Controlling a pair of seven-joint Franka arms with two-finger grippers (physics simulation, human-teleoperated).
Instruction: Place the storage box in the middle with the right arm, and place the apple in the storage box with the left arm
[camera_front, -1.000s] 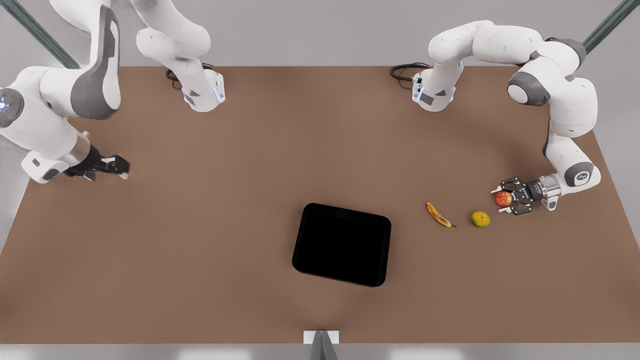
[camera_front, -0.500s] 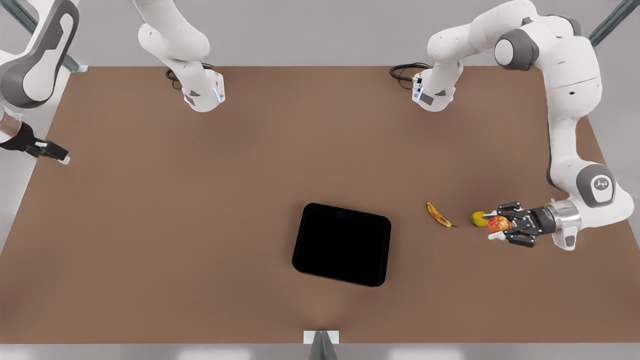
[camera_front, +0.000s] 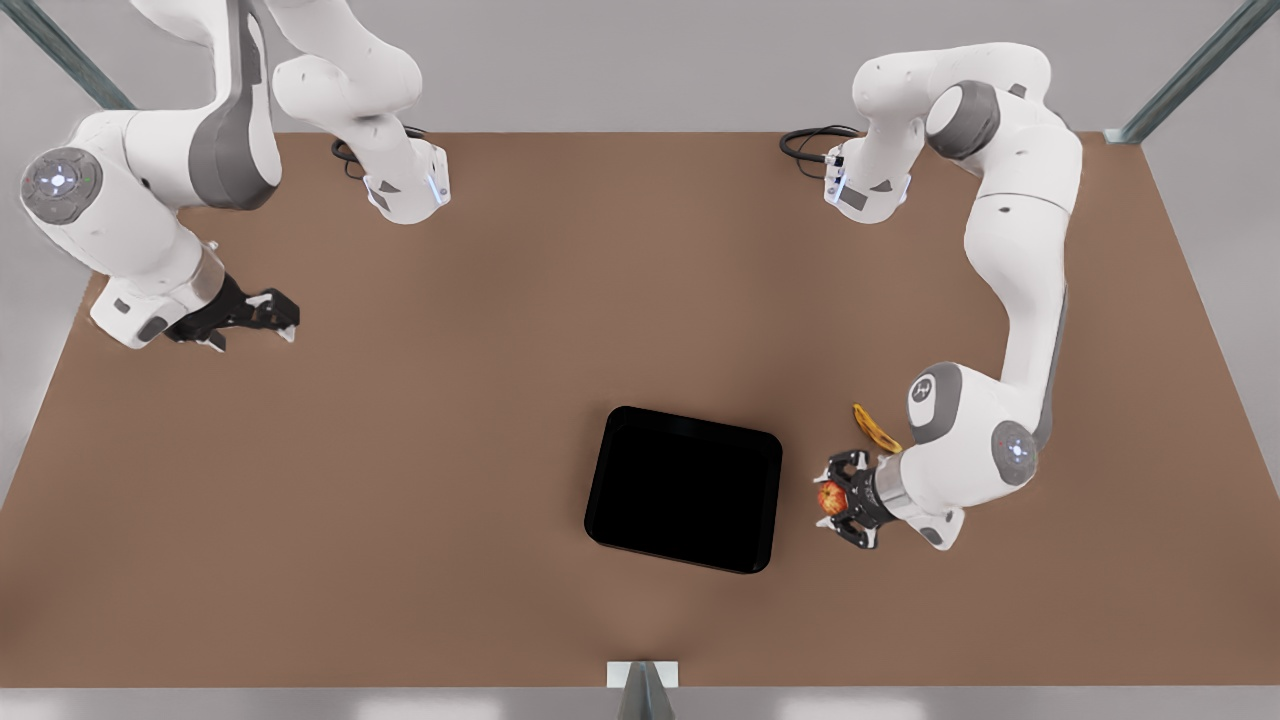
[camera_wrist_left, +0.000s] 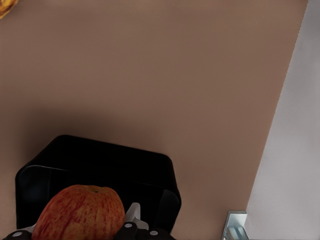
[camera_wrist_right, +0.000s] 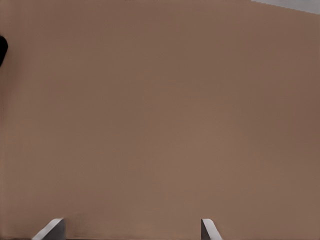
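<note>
Gripped between the fingers of the left gripper (camera_front: 838, 498), the apple (camera_front: 831, 497) hung just off the edge of the storage box (camera_front: 684, 489) on the front view's right, close to that wall but not over the bin. We saw the box itself lying flat on the brown table (camera_front: 500, 400), a little toward the front view's right of centre. From the left wrist view we got what the front view could not give: the apple (camera_wrist_left: 80, 212) up close, red with fine yellowish streaks, stem dimple upward, with the rounded corner and low wall of the box (camera_wrist_left: 100, 175) right beyond it. A yellow sliver of the banana (camera_wrist_left: 6, 7) sat at that picture's corner; in the front view the banana (camera_front: 873, 427) lay half hidden behind the left arm's wrist.

We found the right gripper (camera_front: 258, 315) waiting far off, above the table near its edge on the front view's left, well apart from the box. Its wrist view settled what the front view left unclear: two pale fingertips (camera_wrist_right: 50, 229) stood wide apart with bare table between them.
</note>
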